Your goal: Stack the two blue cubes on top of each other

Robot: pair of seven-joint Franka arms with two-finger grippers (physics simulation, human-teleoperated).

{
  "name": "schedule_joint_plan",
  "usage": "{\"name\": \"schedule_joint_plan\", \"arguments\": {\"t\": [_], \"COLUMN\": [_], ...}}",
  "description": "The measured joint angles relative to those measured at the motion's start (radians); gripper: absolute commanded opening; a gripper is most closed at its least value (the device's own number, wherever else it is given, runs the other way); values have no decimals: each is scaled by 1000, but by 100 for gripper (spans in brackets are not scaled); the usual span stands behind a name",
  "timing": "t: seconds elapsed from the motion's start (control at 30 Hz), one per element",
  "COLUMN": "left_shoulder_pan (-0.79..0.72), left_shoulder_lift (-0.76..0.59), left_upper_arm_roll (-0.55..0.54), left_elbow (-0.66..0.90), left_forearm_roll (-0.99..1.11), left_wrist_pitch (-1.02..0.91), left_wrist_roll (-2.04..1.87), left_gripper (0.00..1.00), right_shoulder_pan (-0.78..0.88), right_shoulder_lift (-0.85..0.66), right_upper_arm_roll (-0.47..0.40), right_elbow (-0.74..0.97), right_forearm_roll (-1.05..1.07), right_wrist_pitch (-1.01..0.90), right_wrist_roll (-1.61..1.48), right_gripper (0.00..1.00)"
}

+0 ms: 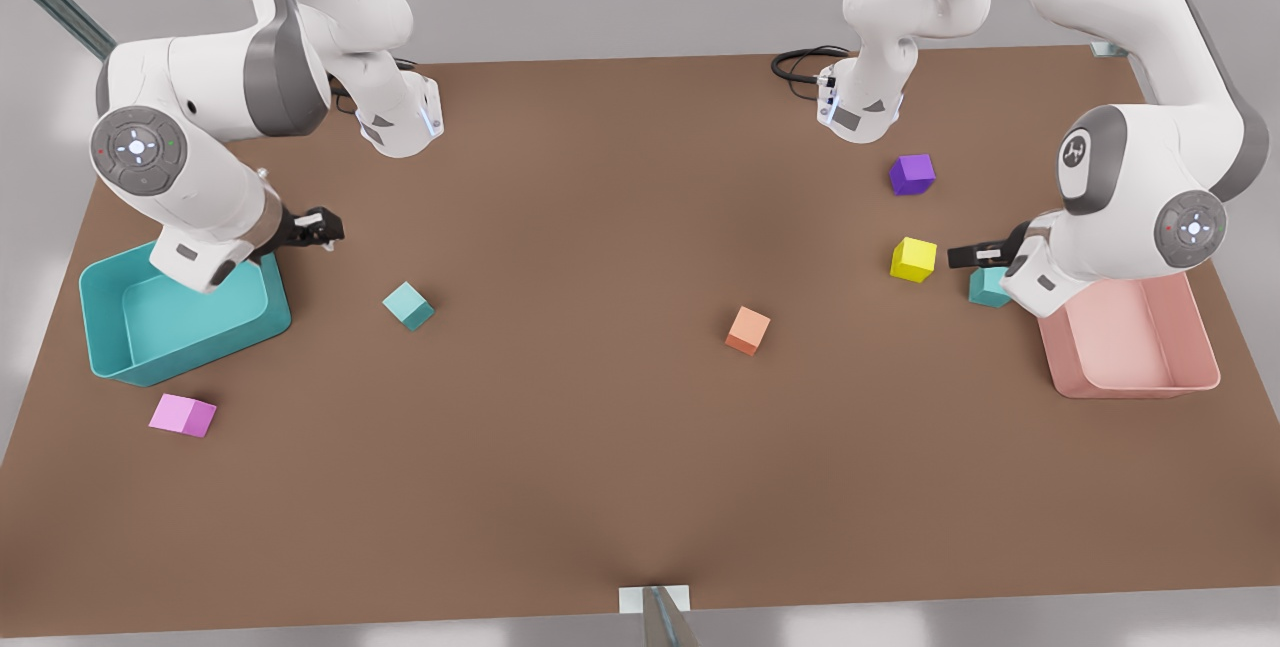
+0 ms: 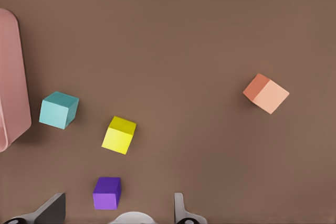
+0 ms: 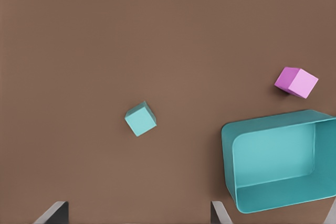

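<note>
One blue cube (image 1: 408,306) lies near the teal bin (image 1: 110,352); the other (image 1: 988,287) sits beside the pink bin (image 1: 1195,327), seemingly just under the left gripper (image 1: 962,253). Both the left gripper and the right gripper (image 1: 328,227) are held spread and empty. The nearer cube should be approached squarely from above, its flat faces aligned between the fingers.

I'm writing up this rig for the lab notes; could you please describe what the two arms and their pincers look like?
Both arms are glossy white with grey joint bands and round grey caps with lit markings. The left pincer and right pincer are black with pale trim. A black cable loops beside one base.
</note>
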Motion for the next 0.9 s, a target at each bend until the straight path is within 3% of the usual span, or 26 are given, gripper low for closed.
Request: {"name": "schedule_joint_plan", "arguments": {"t": [0.2, 0.33, 0.63, 0.9], "left_shoulder_pan": [2, 3, 5, 9], "left_shoulder_lift": [2, 10, 17, 31], "left_upper_arm_roll": [1, 1, 1, 1], "left_elbow": [0, 0, 0, -1], "left_forearm_roll": [-1, 0, 0, 1], "left_wrist_pitch": [-5, -10, -16, -17], "left_wrist_roll": [11, 16, 24, 28], "left_gripper": [100, 100, 100, 100], "right_shoulder_pan": [4, -6, -75, -93], "right_shoulder_lift": [107, 223, 68, 45], "right_upper_arm_roll": [-7, -11, -12, -12], "right_elbow": [-3, -121, -688, -814], "right_forearm_roll": [-5, -6, 53, 178], "right_wrist_pitch": [16, 93, 601, 891], "right_wrist_roll": [1, 108, 367, 555], "right_gripper": [100, 100, 100, 100]}}
